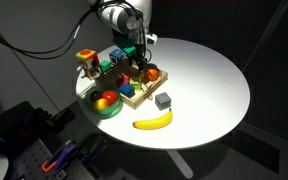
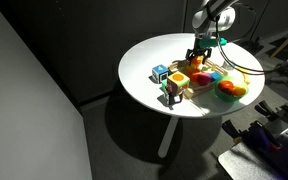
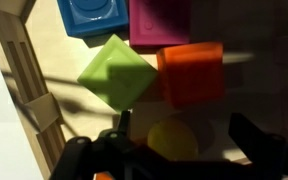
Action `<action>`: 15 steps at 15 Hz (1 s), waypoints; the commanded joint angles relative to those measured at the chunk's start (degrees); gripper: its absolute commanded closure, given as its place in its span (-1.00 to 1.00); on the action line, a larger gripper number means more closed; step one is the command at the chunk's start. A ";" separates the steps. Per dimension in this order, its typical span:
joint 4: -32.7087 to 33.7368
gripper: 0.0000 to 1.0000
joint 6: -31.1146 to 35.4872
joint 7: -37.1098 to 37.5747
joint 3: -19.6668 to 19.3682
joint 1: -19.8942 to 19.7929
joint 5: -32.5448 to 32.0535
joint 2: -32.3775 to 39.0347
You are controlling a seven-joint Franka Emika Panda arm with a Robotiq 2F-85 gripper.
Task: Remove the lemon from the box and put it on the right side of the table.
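Observation:
In the wrist view the small yellow lemon (image 3: 172, 142) lies in a compartment of the light-wood box (image 3: 24, 75). My gripper (image 3: 184, 128) is open, with one dark finger on each side of the lemon and a gap to the right finger. In both exterior views the gripper (image 1: 134, 58) (image 2: 201, 56) is low over the box (image 1: 136, 97) (image 2: 189, 88) on the white round table (image 1: 209, 80) (image 2: 149, 55). The lemon is hidden there.
Green (image 3: 116, 72), orange (image 3: 192, 72), blue (image 3: 94, 15) and magenta (image 3: 169, 20) blocks fill the box beside the lemon. A green bowl of fruit (image 1: 104, 103) (image 2: 231, 90), a banana (image 1: 152, 121) and a grey cube (image 1: 163, 100) lie near the box.

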 commanded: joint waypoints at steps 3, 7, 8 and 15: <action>4.05 -1.00 -1.14 1.83 -0.06 0.21 0.85 2.31; 5.90 -1.00 -1.46 2.97 -0.26 0.66 0.58 3.92; 6.29 -1.00 -1.47 3.24 -0.31 0.79 0.51 4.29; 8.72 -1.00 -1.66 5.41 -0.81 1.53 0.33 6.24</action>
